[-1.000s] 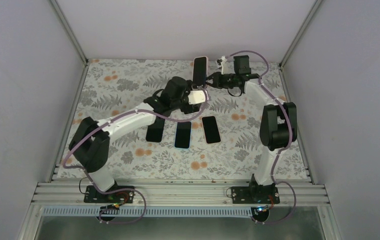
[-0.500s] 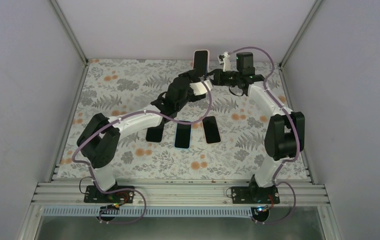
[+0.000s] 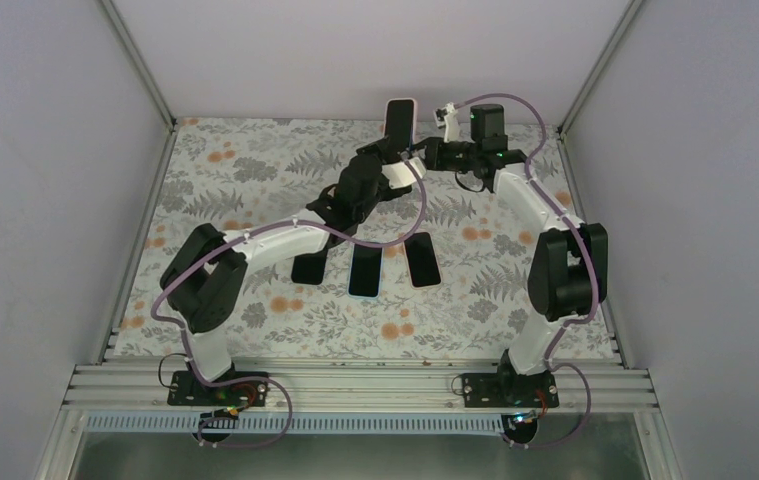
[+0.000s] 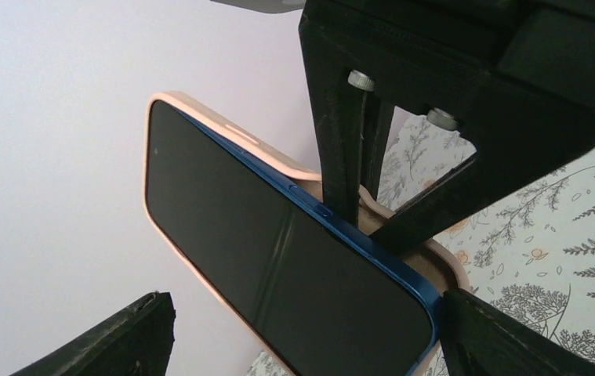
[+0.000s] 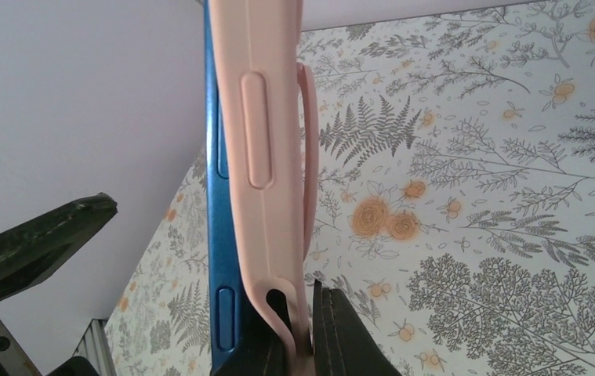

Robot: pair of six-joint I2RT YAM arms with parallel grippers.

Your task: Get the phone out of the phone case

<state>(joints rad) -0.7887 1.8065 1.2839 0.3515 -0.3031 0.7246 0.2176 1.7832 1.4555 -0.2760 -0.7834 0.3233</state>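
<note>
A phone (image 4: 278, 258) with a dark screen and blue frame sits in a pink phone case (image 5: 266, 117), held upright in the air at the back of the table (image 3: 400, 120). My right gripper (image 5: 310, 333) is shut on the case's lower back lip. The blue frame (image 5: 219, 196) stands out of the case along one side. My left gripper (image 4: 306, 301) is open and straddles the phone's lower end. Its right finger (image 4: 506, 337) rests against the blue corner, while the left finger (image 4: 121, 337) is well clear.
Three dark phones or cases lie side by side on the floral cloth (image 3: 307, 265) (image 3: 365, 268) (image 3: 421, 258), below the raised arms. Plain walls and metal posts (image 3: 135, 60) close in the table on three sides.
My left arm has risen and reached back, bringing its open jaws around the phone's lower end. The right arm lifted the cased phone slightly, then held still.
</note>
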